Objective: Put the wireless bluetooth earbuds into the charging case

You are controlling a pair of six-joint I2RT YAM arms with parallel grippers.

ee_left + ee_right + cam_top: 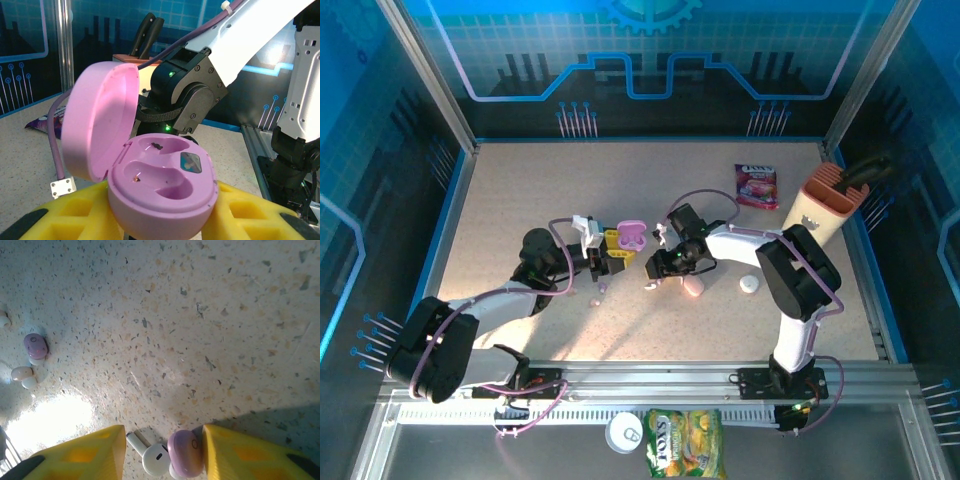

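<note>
Lettering shows on two snack packets, none of it legible: a dark banner across the pink packet point(756, 186) at the far right of the desk point(520, 200), and a green panel on the yellow-green packet point(683, 442) at the near edge, just beside a can point(623, 431).

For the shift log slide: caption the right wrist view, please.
Right tool, open, straddling a lilac earbud and a white earbud on the speckled table.

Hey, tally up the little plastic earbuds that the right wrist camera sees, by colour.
Lilac plastic earbuds: 2
White stemmed plastic earbud: 1
Pale pink plastic earbud: 1
Pale earbud cut off at the left edge: 1
Total: 5
</note>
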